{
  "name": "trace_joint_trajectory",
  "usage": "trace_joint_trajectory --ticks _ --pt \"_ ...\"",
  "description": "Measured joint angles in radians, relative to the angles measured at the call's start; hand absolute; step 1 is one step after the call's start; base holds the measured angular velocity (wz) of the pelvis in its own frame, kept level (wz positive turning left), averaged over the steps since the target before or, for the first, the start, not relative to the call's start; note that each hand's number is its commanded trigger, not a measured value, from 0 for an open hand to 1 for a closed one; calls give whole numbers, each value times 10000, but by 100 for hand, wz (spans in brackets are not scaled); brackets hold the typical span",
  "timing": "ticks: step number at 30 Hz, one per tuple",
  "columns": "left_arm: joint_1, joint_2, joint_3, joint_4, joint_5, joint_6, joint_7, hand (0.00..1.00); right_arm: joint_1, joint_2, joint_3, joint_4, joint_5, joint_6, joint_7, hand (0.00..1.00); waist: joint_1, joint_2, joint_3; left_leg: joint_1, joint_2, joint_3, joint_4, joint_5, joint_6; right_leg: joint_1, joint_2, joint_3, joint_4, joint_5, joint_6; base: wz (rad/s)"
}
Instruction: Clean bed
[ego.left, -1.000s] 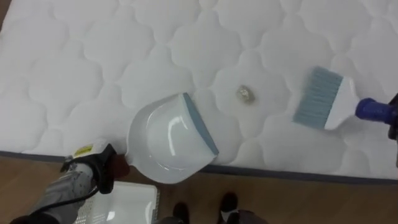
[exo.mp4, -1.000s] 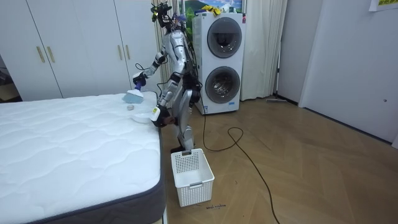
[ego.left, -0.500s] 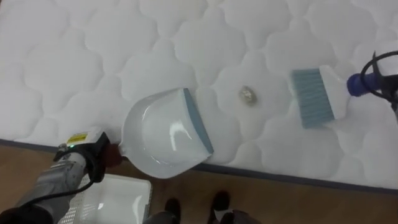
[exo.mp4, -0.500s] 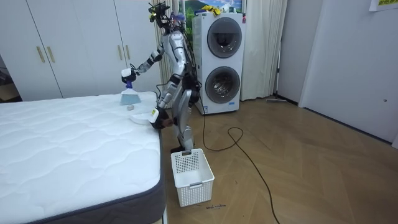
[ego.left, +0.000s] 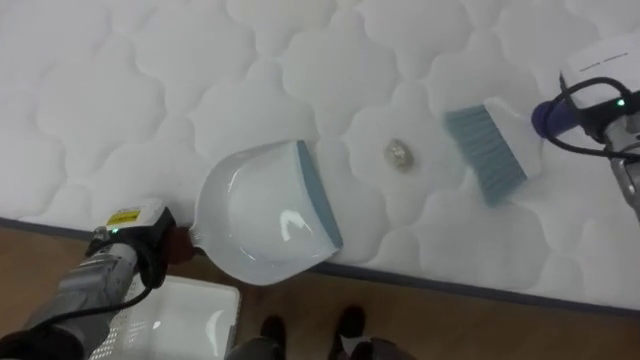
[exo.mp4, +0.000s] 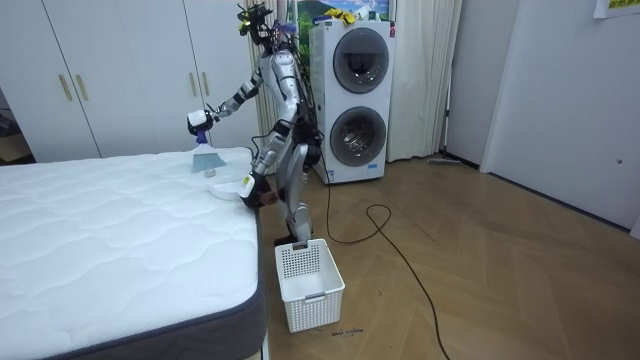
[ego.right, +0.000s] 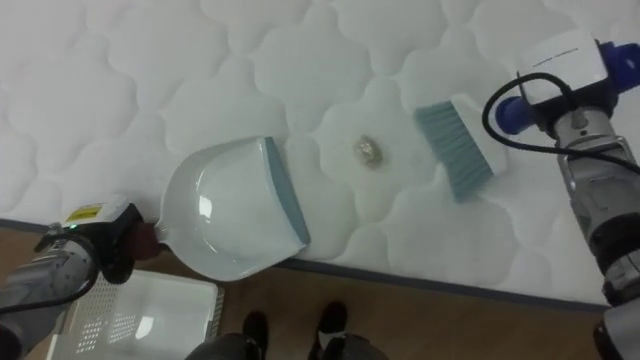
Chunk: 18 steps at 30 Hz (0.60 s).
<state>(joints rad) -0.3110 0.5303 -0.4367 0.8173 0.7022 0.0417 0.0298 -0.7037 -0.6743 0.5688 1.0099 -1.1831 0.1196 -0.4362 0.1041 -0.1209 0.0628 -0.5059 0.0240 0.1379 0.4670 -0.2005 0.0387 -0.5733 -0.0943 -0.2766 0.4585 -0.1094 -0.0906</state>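
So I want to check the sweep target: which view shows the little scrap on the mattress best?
The left eye view: the scrap lies clear between dustpan and brush. The right eye view shows the same; the room view, a speck.

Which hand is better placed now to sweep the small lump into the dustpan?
The right hand. It holds the brush, whose bristles are beside the lump, on the side away from the dustpan. The left hand holds the dustpan at the mattress edge, mouth facing the lump.
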Motion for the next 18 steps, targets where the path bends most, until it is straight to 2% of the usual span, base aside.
trace_joint_trajectory --ticks 12,18 --pt "0 -9 -1 -29 0 -193 -15 100 -4 161 27 -429 161 28 360 100 175 -2 2 7 7 -52 -86 0 -1 55 15 -76 -128 5 8 0" --pt "-2 -10 1 -73 -4 -227 -22 100 -31 713 20 -460 466 113 566 100 325 16 12 8 80 -50 -142 -27 -46 100 147 -56 -334 62 -2 -1"
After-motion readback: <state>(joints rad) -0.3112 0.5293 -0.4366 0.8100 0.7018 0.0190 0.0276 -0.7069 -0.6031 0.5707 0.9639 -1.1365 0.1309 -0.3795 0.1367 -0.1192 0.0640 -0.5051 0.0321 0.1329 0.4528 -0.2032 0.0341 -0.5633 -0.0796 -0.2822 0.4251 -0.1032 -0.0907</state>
